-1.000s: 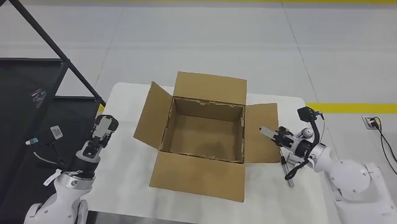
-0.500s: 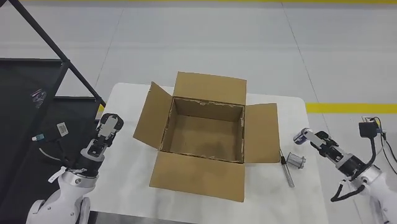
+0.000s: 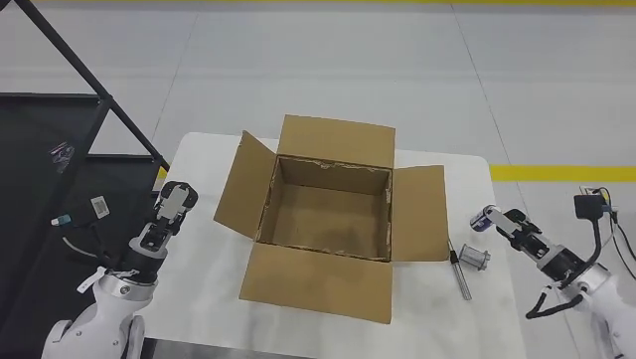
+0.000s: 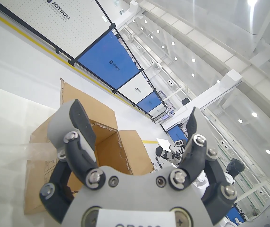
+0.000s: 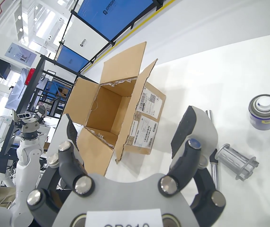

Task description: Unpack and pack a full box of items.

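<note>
Right tool [image 5: 128, 115] agape, empty; box [image 5: 106, 105] floor partly out of sight.

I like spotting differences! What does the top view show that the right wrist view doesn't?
Top view, not the wrist view: a floor socket. Right wrist view, not the top: paper labels on the side of the cardboard box. Both: that open box, the small can, the clear cylinder, the metal rod, the right hand and the left hand.
</note>
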Tool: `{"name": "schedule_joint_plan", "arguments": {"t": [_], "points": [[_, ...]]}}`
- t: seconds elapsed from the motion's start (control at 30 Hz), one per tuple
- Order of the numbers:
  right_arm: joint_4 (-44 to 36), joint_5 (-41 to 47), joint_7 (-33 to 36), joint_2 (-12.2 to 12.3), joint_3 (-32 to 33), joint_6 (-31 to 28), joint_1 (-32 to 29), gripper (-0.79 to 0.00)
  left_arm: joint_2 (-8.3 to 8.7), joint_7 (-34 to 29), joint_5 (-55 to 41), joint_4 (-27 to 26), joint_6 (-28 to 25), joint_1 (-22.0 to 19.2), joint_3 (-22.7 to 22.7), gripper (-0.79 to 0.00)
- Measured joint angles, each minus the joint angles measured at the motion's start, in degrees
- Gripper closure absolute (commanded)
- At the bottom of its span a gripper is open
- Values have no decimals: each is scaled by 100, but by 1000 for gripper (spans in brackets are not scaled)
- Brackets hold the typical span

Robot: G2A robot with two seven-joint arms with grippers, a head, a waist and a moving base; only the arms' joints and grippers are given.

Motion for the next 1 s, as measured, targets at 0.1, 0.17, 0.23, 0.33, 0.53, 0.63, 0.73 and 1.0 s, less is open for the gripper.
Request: {"name": "schedule_joint_plan", "arguments": {"t": [0.1,0.17,0.23,0.33,0.53,0.63,0.73,1.0], "points": [[38,-73,-84,10,-40,-281,6,-785,4,53,30,-19,54,37,8,-785],[108,-147,-87,28,-12,-519,51,-785,10,64,59,-21,86,62,21,-785],[170,-180,-80,45,37,-725,73,-785,16,68,76,-14,98,63,36,-785],[255,-291,-60,79,162,-1109,67,-785,24,74,100,4,121,48,66,-785],[421,-835,-260,140,472,-1924,-72,-785,32,83,130,34,155,9,86,-785],[538,-1106,-267,177,613,-2172,-115,-785,31,83,129,34,155,10,85,-785],[654,-1467,-311,209,706,-2200,-122,-785,31,83,129,33,154,10,85,-785],[729,-1535,-388,214,713,-2078,-123,-785,31,83,129,33,154,10,85,-785]]}}
